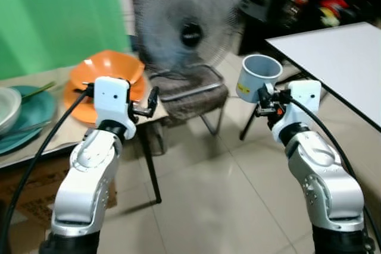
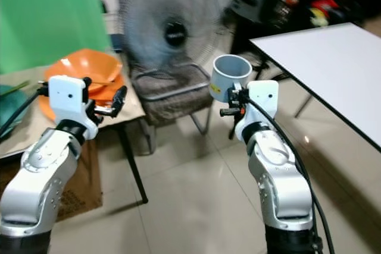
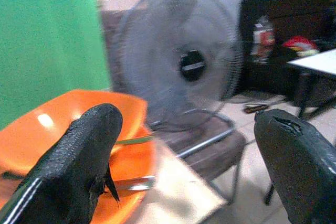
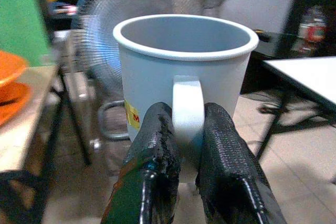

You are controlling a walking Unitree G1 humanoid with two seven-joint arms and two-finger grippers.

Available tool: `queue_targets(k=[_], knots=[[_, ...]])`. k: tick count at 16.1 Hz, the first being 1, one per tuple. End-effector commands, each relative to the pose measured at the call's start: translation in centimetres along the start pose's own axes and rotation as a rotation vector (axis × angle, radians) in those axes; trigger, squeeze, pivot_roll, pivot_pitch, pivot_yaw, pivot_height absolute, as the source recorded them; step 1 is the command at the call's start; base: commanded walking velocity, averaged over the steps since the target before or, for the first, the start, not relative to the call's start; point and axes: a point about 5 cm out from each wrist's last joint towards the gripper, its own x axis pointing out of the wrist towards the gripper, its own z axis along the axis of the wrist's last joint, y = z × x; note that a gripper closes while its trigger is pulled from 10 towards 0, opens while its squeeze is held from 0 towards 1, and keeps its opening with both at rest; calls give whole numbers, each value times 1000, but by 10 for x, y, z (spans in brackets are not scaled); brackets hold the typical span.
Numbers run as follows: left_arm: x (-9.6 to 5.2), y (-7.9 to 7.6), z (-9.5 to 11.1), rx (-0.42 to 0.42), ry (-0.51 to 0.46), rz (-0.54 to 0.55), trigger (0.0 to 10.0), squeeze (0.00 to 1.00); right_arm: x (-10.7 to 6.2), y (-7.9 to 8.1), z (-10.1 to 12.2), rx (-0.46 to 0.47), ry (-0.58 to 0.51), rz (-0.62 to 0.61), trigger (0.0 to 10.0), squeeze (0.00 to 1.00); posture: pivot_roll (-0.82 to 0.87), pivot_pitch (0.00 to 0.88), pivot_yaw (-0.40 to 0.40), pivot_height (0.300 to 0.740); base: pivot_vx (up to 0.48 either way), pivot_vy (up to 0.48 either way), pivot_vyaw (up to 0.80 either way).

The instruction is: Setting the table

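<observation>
My right gripper (image 4: pixel 191 145) pinches only the grey mug's (image 4: pixel 184 72) handle; a jolt could swing it loose. My left gripper (image 3: pixel 189 161), spread empty, hovers to the right of the orange bowl (image 3: pixel 63 129).

yellow sticker (image 4: pixel 132 115) on cup (image 4: pixel 184 72), lettering unreadable

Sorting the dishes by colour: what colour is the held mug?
Pale grey-blue mug, white handle; clearest in the right wrist view.

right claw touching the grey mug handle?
Touching. The right wrist view shows the right claw with both black fingers pressed against the handle of the pale grey mug, no gap.
</observation>
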Motion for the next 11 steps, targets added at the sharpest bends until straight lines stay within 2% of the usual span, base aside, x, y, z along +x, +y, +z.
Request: queue_targets(k=[1, 4, 8, 11], knots=[[0, -1, 2, -7, -11, -5, 10000, 0, 2, 0, 5, -17, -20, -3, 10000, 0, 155, 0, -27, 740, 364, 0, 0], [-2, -3, 1, -6, 2, -31, 10000, 0, 2, 3, 3, -7, -16, 3, 10000, 0, 156, 0, -13, 740, 385, 0, -133], [-4, -5, -2, -12, 19, -54, 10000, 0, 2, 6, 3, 2, -12, 15, 10000, 0, 149, 0, -9, 740, 393, 0, -800], [-6, -5, -2, 26, 23, -74, 10000, 0, 0, -3, -1, 19, -2, -22, 10000, 0, 163, 0, -28, 740, 390, 0, -800]])
